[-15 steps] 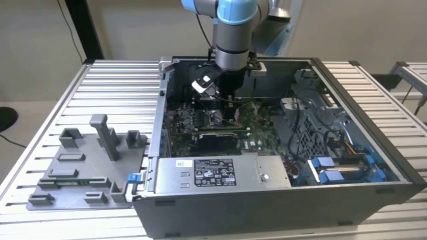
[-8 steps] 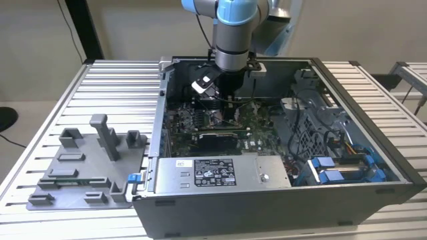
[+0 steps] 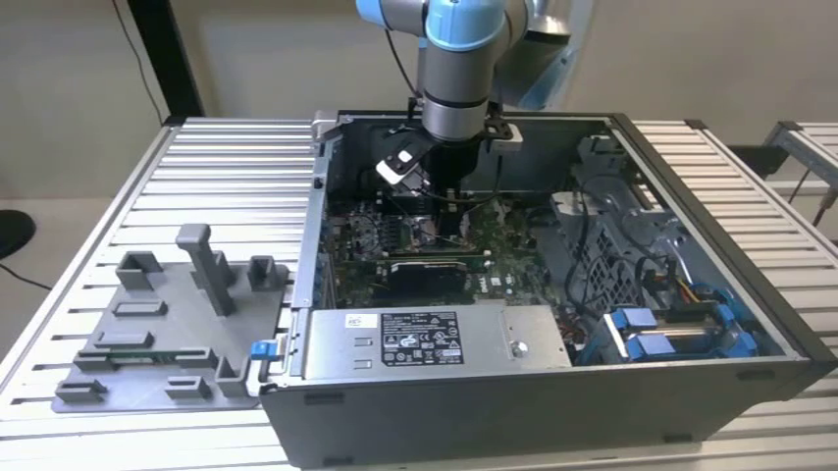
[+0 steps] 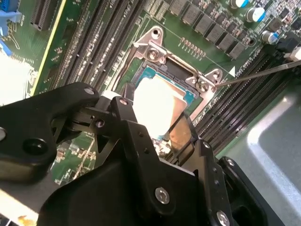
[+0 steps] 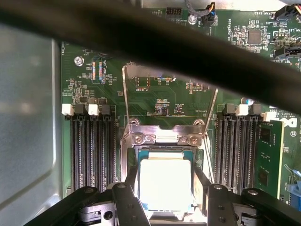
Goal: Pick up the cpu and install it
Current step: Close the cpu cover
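Gripper: I am holding the black two-fingered gripper (image 5: pixel 165 195) pointing straight down inside the open grey computer case (image 3: pixel 786 343), low over the green motherboard (image 5: pixel 80 87).
Grasp: its fingers (image 5: pixel 131 180) are pressing on two opposite edges of the small square cpu (image 5: pixel 164 176) with the silvery-white metal top, so I am reading it as clamped on the chip (I see no gap on either side in the first wrist view).
Cpu position: it is lying flat directly under the gripper, inside the silver metal socket frame (image 5: pixel 164 137). I cannot tell whether it is fully seated.
Key relation: the chip's edges are running square with the socket. Being square, it has no long axis, and I am judging the sideways offset as nil.
Load plate: the thin metal load plate (image 5: pixel 124 94) is standing raised beyond the socket.
Flanks: black memory slots (image 5: pixel 91 155) are running along both sides of the socket, apart from the fingers.
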